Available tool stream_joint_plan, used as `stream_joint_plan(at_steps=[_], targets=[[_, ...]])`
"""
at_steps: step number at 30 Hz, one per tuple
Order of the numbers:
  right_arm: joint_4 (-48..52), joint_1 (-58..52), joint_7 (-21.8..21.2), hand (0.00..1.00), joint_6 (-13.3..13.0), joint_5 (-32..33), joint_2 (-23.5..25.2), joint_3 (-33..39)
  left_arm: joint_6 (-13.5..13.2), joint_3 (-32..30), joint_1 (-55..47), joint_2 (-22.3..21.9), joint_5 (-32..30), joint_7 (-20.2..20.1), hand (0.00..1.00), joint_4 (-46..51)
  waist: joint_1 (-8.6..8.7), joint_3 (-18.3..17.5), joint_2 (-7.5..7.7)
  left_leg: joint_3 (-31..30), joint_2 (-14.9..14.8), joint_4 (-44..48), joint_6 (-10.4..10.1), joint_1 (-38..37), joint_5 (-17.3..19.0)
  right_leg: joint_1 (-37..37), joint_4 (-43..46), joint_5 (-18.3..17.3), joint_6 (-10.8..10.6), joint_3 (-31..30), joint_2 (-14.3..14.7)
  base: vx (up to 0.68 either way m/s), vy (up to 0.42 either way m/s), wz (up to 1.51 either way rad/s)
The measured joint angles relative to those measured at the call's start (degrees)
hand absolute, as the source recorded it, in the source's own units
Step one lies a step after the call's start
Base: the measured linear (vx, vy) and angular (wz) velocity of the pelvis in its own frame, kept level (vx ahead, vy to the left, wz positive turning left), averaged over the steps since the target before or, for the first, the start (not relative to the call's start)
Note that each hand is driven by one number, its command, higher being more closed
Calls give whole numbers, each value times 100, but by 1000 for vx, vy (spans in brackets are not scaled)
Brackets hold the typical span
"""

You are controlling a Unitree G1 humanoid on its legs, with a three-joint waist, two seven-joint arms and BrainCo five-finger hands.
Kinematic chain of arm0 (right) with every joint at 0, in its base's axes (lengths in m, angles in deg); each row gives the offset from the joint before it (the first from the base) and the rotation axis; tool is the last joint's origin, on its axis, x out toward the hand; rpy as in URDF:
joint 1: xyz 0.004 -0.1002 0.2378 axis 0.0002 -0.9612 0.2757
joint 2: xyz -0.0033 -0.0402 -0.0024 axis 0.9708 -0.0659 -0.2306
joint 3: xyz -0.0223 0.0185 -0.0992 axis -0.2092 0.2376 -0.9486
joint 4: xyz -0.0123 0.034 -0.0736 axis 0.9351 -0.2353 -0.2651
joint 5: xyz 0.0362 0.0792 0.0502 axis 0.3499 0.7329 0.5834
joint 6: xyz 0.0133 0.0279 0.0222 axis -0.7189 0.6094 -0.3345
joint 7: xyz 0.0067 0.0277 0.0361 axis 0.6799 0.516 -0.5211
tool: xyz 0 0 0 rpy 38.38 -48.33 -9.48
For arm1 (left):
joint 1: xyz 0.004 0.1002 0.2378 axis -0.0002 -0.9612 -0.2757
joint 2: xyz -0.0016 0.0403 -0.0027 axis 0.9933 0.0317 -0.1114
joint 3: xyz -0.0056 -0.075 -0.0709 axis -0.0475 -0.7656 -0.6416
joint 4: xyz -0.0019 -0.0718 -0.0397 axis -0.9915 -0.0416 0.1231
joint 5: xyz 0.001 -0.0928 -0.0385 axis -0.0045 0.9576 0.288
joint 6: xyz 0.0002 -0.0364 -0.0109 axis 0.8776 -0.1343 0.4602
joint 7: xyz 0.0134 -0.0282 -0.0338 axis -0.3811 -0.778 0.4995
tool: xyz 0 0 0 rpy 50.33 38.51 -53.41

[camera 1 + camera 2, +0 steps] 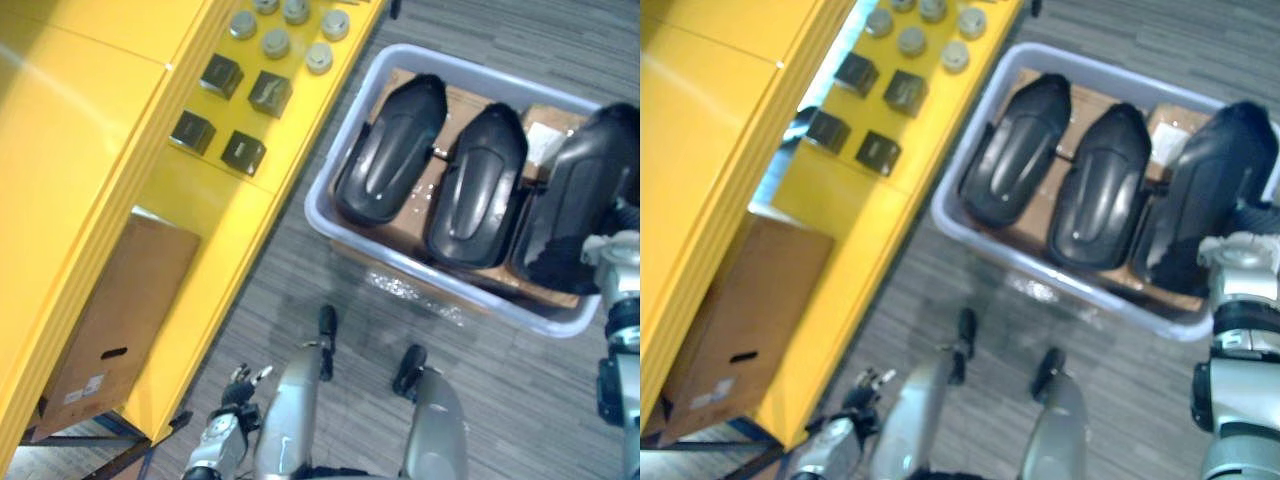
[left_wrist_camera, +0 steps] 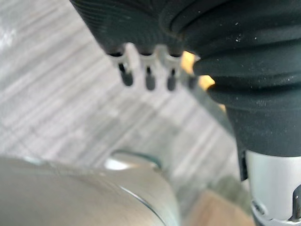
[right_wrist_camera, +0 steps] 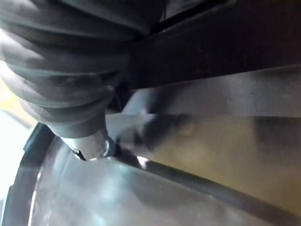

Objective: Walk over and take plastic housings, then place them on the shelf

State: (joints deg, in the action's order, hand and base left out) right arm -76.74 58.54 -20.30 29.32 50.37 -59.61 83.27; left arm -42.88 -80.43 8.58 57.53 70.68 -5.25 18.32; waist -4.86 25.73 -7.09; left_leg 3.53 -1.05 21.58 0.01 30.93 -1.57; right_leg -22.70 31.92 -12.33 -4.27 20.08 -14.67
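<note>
Three black plastic housings lie side by side in a pale grey bin (image 1: 430, 268) on the floor: a left one (image 1: 390, 150), a middle one (image 1: 478, 185) and a right one (image 1: 590, 180). My right hand (image 1: 553, 265) reaches into the bin and closes on the long right side of the right housing. In the right wrist view its dark cover (image 3: 70, 70) presses close to the housing's glossy shell (image 3: 141, 197), and the fingers are hidden. My left hand (image 1: 238, 385) hangs low by my side, its fingers (image 2: 148, 77) straight over the grey floor and holding nothing.
A yellow shelf (image 1: 190, 200) runs along the left. It carries several small black boxes (image 1: 245, 95) and grey round caps (image 1: 290, 30), with a cardboard box (image 1: 120, 320) on a lower level. Grey carpet lies between the shelf and the bin.
</note>
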Motion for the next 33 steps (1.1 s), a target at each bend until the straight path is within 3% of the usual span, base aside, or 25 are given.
stream_joint_plan(at_steps=[3,7,9,13,17,22,25,29,33], targets=[[721,-138,500,100,-114,-466,114,183,-224,-80,-138,-13,346,217,0,496,42,4,82,-14,-8,-31,12,-252,32,305,-146,10,-14,19,50,0,0,0],[2040,-745,1084,100,-133,-1088,505,714,-374,-491,-594,16,369,606,0,1958,99,94,317,22,-3,-441,-5,-926,21,977,-612,90,-76,35,143,41,2,-5],[2624,-1125,1223,100,-133,-1350,724,884,-335,-906,-762,42,258,1042,0,2640,106,20,467,55,0,-735,-45,-1243,-30,1279,-943,193,-83,52,202,109,4,-9],[3821,-2088,1279,100,-150,-1727,1177,1244,-12,-1752,-845,89,-464,1927,0,4177,126,-519,719,78,60,-1265,-68,-1669,-89,1879,-1758,460,-164,242,321,199,0,9],[4383,-2505,1341,100,-421,-2220,1843,1255,164,-1873,-656,96,-1157,2215,0,5257,196,-880,862,27,185,-1574,-54,-2147,-102,2496,-2294,589,-259,398,333,185,-1,14],[4848,-2547,1453,100,-1195,-2845,2007,817,221,-1527,-216,126,-1622,1872,0,6017,164,-1290,853,34,196,-2036,-70,-2668,-130,2897,-2572,730,-253,417,378,108,-8,-2],[4962,-2317,1352,100,-1683,-2967,2024,275,299,-820,163,265,-1698,1223,0,6050,173,-1473,847,124,173,-2302,-69,-3010,-185,3053,-2572,787,-257,351,390,49,-12,-13],[5083,-2063,1049,100,-2047,-3107,2096,-283,554,-182,738,333,-1229,428,0,6041,236,-1562,817,224,169,-2396,-36,-3132,-222,3068,-2573,890,-206,315,388,-19,25,-15],[5155,-2055,894,100,-2257,-3161,2276,-580,698,104,949,332,-712,12,0,5993,254,-1573,813,326,188,-2608,-17,-3281,-341,3070,-2602,960,-225,239,378,-58,45,-16]])
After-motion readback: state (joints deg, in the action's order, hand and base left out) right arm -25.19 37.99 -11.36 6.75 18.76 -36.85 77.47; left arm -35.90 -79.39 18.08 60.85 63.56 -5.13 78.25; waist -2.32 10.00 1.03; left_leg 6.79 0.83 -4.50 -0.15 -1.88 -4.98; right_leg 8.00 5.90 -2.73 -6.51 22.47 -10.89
